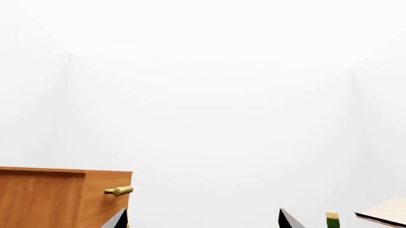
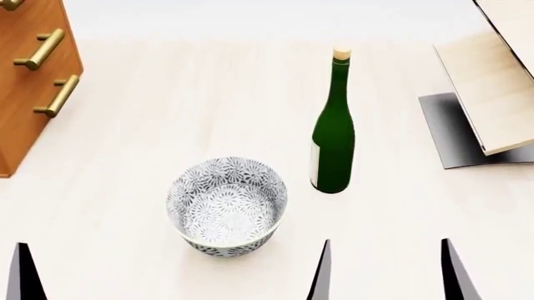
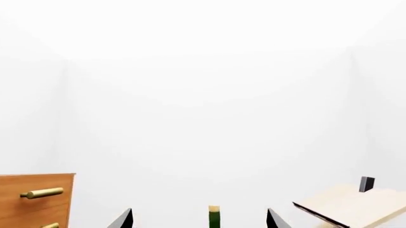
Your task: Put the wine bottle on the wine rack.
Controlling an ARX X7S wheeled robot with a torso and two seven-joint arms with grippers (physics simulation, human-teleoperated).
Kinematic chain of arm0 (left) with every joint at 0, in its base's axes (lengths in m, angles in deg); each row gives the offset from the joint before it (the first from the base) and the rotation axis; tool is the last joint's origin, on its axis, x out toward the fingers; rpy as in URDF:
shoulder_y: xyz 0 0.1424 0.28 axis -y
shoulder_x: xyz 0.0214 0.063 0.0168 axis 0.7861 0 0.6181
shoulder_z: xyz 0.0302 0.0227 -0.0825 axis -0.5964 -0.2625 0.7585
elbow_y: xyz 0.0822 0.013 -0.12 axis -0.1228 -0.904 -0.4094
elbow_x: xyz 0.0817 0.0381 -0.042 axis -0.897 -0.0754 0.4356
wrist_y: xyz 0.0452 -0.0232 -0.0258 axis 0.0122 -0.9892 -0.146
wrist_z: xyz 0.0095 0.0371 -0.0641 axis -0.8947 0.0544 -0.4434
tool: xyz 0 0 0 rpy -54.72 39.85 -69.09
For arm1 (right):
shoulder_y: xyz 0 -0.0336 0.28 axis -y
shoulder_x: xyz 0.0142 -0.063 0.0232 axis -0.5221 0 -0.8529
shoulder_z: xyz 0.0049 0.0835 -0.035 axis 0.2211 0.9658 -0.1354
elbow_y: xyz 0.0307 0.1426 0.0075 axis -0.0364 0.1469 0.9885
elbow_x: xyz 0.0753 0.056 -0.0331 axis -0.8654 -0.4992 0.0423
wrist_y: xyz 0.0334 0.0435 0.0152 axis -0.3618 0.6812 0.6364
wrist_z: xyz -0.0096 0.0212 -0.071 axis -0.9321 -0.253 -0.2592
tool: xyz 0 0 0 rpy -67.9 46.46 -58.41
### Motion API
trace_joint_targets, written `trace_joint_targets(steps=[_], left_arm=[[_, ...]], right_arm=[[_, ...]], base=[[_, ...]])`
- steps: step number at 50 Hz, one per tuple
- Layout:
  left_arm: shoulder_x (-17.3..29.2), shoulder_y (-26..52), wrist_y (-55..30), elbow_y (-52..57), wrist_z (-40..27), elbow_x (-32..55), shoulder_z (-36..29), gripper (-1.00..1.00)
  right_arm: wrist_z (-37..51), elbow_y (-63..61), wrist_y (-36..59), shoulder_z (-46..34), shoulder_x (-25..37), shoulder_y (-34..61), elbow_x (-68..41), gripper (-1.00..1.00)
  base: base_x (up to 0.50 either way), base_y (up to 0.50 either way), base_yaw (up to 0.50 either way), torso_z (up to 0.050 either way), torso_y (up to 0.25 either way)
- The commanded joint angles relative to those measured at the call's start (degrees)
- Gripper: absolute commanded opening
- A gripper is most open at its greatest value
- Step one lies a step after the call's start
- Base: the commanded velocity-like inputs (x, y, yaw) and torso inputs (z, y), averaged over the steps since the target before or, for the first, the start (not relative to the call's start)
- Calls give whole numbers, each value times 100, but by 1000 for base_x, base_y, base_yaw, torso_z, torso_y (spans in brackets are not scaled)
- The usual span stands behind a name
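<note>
The wine bottle (image 2: 332,131) stands upright on the pale table, dark green with a tan cork and a pale label. Its top also shows in the right wrist view (image 3: 214,217) and the left wrist view (image 1: 332,220). The wine rack (image 2: 492,94) sits at the far right, with slanted light-wood boards on a grey base; a board and a black peg show in the right wrist view (image 3: 349,206). My right gripper (image 2: 388,272) is open, nearer than the bottle and apart from it, with the bottle top between its fingertips in its wrist view. My left gripper (image 1: 203,219) is open and empty.
A grey patterned bowl (image 2: 227,206) stands near the front, left of the bottle. A brown cabinet (image 2: 34,81) with brass handles occupies the far left. One left fingertip (image 2: 24,275) shows at the near left edge.
</note>
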Motion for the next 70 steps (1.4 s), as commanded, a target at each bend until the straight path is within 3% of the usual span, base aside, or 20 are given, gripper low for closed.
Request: trace_joint_targets(steps=[1,70], left_arm=[[39,1,19,-19,-42,5,-37,100],[234,86,41,-134,-278,37,-201,100]], right_arm=[[39,38,-1,-41,34,5,-6,100],[255,177,-17,-199,227,86,-25,100]], base=[[70,0,0,0,0],[126,0,0,0,0]])
